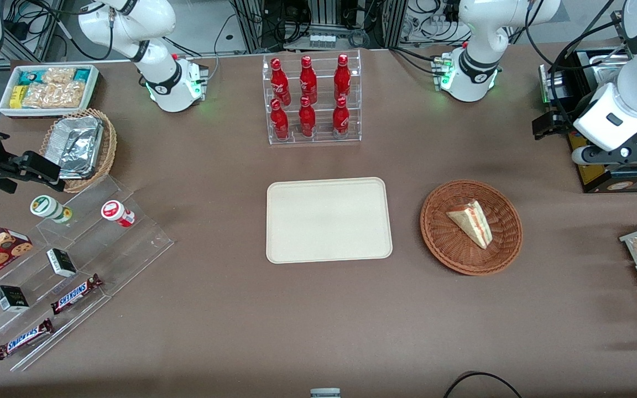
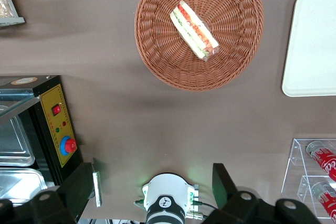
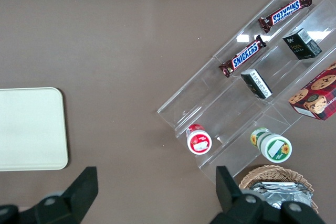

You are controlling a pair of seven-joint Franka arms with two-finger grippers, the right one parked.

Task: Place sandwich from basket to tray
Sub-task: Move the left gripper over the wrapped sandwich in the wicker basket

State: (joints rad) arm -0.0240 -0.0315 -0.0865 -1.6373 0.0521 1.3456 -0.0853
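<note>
Jaws spread open and empty above the worktop, sandwich in basket below them unobstructed, tray beside basket, bottle rack apart.

We see a wide brown table carrying everything. At its middle lies the flat cream-beige rectangular tray, and just beside it, toward the working arm's end, sits the round reddish-brown wicker basket. Farther from the front camera stands a clear acrylic rack of red bottles. Toward the parked arm's end rest a clear stepped display stand, a tan wicker basket of foil containers and a white bin of snack packets. The left arm's gripper hangs high over the table near the basket.
</note>
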